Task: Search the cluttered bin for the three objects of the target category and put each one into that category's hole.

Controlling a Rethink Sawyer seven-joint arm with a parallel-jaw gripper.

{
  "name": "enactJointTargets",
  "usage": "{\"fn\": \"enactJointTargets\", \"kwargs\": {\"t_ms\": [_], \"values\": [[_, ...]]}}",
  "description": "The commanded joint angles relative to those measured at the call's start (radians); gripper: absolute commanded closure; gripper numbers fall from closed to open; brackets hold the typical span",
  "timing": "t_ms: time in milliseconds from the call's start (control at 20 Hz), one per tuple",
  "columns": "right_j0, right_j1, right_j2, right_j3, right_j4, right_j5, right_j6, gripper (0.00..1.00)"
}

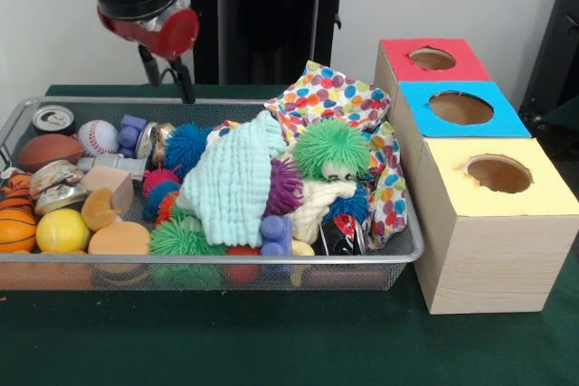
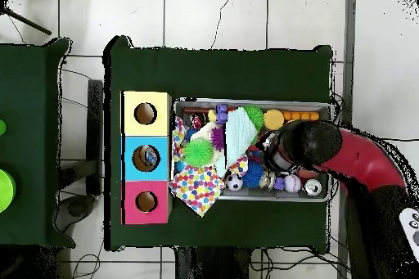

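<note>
Cluttered bin (image 1: 412, 246) beneath pincer (image 1: 167, 79), aperture unclear.

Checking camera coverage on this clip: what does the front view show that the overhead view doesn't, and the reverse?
Only the front view shows the boxes' pale wood-grain side walls, the bin's mesh front and small items such as the yellow ball.

Only the overhead view shows the tiled floor, a second green-covered table, something lying inside the blue box's hole, and the red arm covering part of the bin.

Both show the silver wire-mesh bin, the red, blue and yellow box tops, the polka-dot cloth and fuzzy green ball.
</note>
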State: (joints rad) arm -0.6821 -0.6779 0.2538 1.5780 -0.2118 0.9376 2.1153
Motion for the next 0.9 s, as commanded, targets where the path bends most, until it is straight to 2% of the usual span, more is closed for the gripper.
{"fn": "enactJointTargets", "kwargs": {"t_ms": [50,500,750,900], "values": [[-0.03,0.135,0.158,-0.125,-0.094,0.066,-0.372,0.0],[-0.051,0.153,0.196,-0.11,-0.158,-0.023,-0.318,0.0],[-0.062,0.19,0.203,-0.149,-0.214,-0.054,-0.313,0.0],[-0.067,0.211,0.211,-0.196,-0.245,-0.02,-0.341,0.0]]}}
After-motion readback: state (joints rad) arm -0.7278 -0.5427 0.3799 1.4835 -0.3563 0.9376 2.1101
